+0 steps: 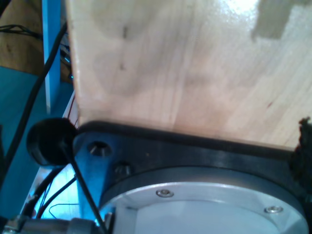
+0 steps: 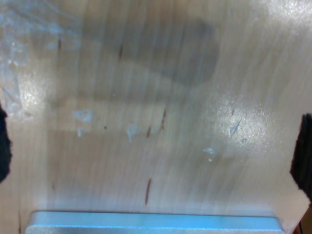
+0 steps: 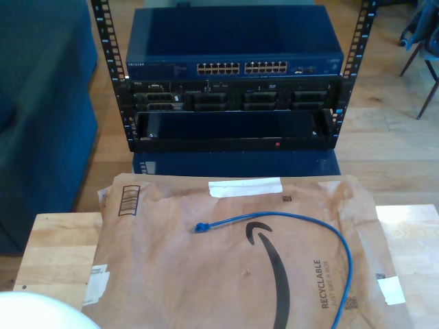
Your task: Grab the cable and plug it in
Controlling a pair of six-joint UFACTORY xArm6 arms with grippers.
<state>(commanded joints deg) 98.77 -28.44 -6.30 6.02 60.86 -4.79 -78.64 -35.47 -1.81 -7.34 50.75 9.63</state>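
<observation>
The thin bright blue network cable [image 3: 302, 223] lay curved across the brown paper mailer [image 3: 171, 274], its plug toward the exterior view's left. Light and limp, it looked best pinched just behind that plug. Both grippers' jaws stood open.

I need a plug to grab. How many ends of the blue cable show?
1: the plug lies on the brown paper mailer, toward the exterior view's left. The cable leaves the picture's bottom edge, hiding any other end.

My first gripper [image 1: 156, 146] points down at a tilt just above bare wood; one dark fingertip [image 1: 304, 146] shows. My second gripper [image 2: 156, 146] does likewise, though less tilted, a dark fingertip [image 2: 302, 146] at each side, set wide apart with nothing between them.
</observation>
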